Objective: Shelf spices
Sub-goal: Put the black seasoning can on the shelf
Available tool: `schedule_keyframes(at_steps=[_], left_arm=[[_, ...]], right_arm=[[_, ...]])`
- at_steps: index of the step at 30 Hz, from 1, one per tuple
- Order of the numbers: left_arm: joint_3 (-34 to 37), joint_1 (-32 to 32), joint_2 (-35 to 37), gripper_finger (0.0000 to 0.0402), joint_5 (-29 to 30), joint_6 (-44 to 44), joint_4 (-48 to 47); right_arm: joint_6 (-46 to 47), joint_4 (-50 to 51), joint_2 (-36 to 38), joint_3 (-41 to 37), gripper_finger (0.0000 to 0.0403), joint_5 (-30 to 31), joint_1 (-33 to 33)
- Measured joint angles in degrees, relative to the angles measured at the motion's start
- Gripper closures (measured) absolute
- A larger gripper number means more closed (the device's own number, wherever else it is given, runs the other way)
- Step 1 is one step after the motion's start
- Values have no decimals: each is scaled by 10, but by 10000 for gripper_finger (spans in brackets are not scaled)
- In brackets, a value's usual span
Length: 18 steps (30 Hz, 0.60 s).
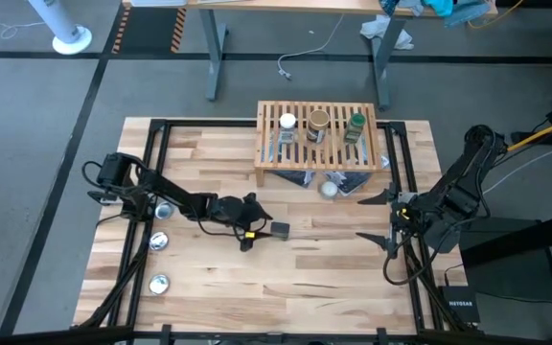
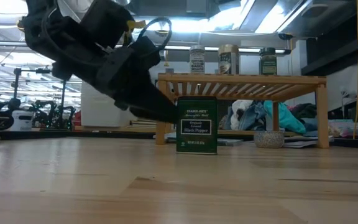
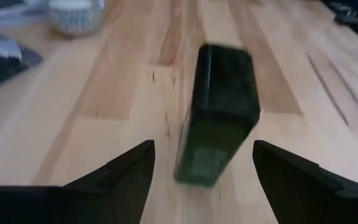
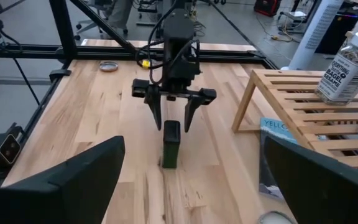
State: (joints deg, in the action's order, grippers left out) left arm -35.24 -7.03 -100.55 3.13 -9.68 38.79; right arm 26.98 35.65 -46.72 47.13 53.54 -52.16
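Upright, the dark green pepper tin [image 2: 196, 125] shows its black label.

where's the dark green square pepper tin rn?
High view: dark green square pepper tin stands mid-table, in front of the wooden slatted shelf, just beyond the open left gripper.

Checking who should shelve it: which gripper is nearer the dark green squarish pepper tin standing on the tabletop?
Left. The left gripper is right at the dark green squarish pepper tin, fingers open on either side of it, not gripping. The right gripper waits open near the table's right edge.
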Motion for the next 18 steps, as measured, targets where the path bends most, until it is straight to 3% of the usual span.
schedule_keyframes(at_steps=[8,18], left_arm=[[-25,6,0,137,-41,19,12],[-42,11,-1,137,-43,39,-7]], right_arm=[[0,0,0,0,13,0,0],[0,0,0,0,13,0,0]])
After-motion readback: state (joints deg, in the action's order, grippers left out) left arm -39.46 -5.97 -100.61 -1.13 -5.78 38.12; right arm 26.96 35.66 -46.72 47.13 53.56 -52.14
